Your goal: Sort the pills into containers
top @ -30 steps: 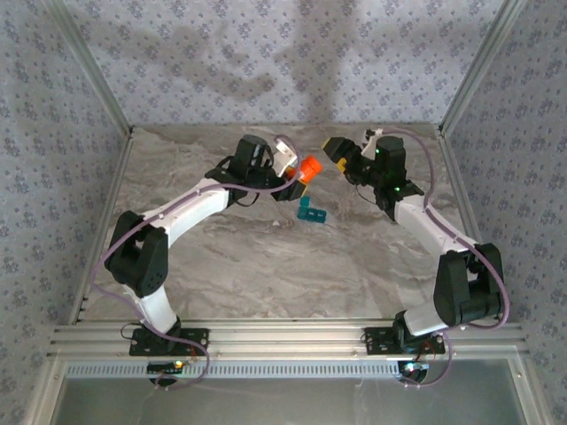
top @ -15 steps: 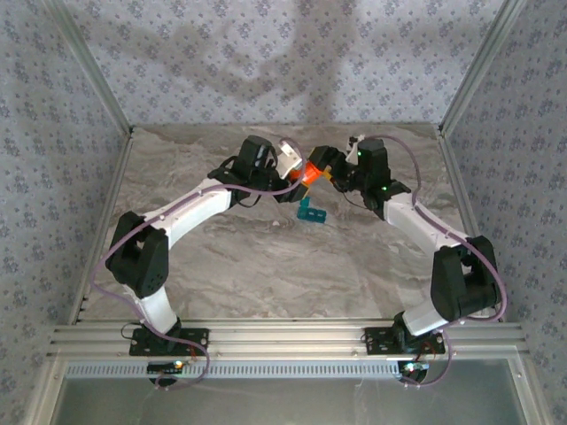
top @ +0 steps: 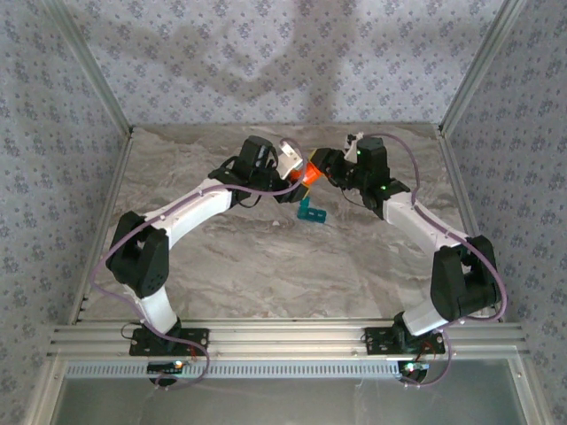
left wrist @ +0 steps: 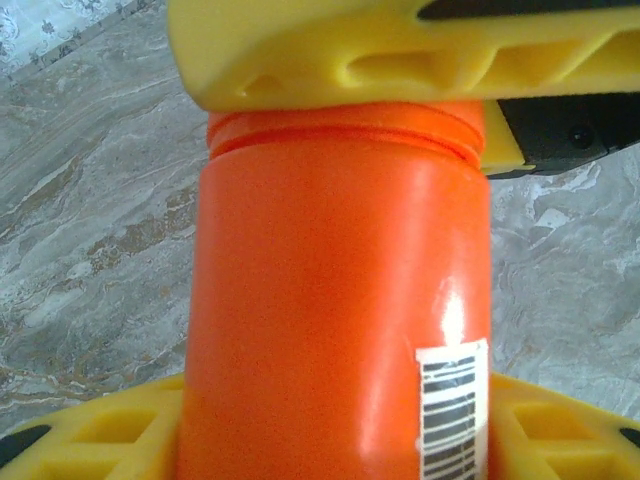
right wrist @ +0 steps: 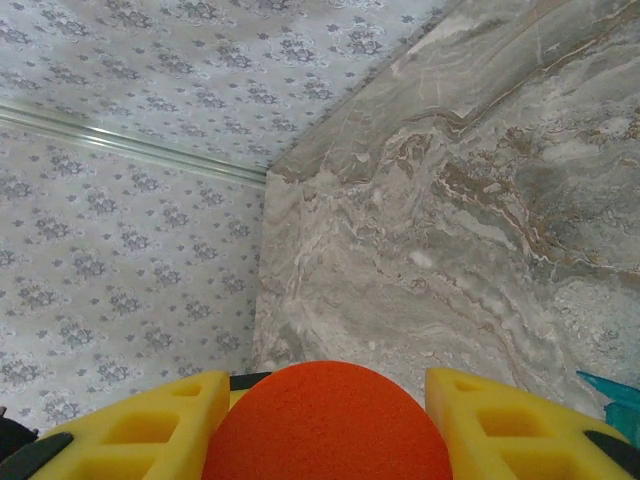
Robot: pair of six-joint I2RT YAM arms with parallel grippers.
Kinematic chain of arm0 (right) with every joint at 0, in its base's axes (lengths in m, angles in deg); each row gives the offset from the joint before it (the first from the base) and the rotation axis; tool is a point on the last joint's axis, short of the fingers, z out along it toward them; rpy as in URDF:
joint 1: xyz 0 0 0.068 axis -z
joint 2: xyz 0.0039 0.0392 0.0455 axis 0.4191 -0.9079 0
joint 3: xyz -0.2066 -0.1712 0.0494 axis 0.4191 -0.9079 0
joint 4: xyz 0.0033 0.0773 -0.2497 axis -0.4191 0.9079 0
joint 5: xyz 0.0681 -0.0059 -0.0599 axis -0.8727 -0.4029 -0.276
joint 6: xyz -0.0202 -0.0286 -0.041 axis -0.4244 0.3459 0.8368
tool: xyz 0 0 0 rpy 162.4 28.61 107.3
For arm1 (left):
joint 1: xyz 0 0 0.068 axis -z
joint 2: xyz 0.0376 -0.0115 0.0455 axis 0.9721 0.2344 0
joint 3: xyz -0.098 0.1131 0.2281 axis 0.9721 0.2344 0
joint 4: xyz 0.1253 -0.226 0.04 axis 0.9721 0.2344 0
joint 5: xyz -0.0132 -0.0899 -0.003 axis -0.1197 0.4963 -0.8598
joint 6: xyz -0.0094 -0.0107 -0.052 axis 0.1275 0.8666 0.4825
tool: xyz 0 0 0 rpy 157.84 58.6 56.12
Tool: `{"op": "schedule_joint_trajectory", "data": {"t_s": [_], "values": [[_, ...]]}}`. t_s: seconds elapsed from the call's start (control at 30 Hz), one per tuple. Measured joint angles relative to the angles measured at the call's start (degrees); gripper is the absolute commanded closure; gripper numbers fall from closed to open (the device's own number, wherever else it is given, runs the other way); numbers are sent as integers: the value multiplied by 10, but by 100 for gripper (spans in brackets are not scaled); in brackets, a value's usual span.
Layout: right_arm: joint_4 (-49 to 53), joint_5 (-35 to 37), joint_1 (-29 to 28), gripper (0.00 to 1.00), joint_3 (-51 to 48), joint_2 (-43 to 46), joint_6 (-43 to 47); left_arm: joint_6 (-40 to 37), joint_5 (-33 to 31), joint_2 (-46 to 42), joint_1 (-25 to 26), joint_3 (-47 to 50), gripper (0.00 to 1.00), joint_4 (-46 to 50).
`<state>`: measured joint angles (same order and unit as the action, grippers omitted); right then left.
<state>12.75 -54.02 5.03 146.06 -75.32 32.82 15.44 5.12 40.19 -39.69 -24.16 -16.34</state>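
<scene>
Left hand: clamps orange bottle around its lower body, upper centre of top view. Right hand: closes on bottle's top end, yellow fingers pressing either side. Organiser: teal, lies on worktop just below bottle in frame, apart from both hands.

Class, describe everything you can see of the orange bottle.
The orange bottle is smooth, glossy plastic, a cylinder with a ridged neck and a white barcode label. It is held over the table, the left claw gripping its body and the right claw closed around its rounded top end.
</scene>
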Motion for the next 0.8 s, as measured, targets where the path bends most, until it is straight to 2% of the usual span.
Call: {"op": "schedule_joint_trajectory", "data": {"t_s": [0.13, 0.3, 0.4, 0.53, 0.7, 0.73, 0.8], "values": [[-59, -34, 13, 64, -26, 0, 21, 11, 26, 1, -8, -1, 100, 0], [-205, -118, 40, 64, -78, 0, 48, 67, 134, 6, -32, 0, 100, -28], [-251, -151, 49, 64, -83, 0, 57, 107, 189, 7, -42, 4, 100, -61], [-278, -166, 52, 64, -83, 0, 63, 128, 216, 7, -46, 4, 100, -75], [-282, -169, 52, 63, -83, 0, 68, 131, 219, 7, -46, 4, 100, -76], [-282, -169, 52, 61, -83, 0, 69, 131, 219, 7, -46, 5, 100, -76], [-281, -169, 52, 45, -83, 0, 72, 131, 219, 7, -46, 4, 100, -76]]}}
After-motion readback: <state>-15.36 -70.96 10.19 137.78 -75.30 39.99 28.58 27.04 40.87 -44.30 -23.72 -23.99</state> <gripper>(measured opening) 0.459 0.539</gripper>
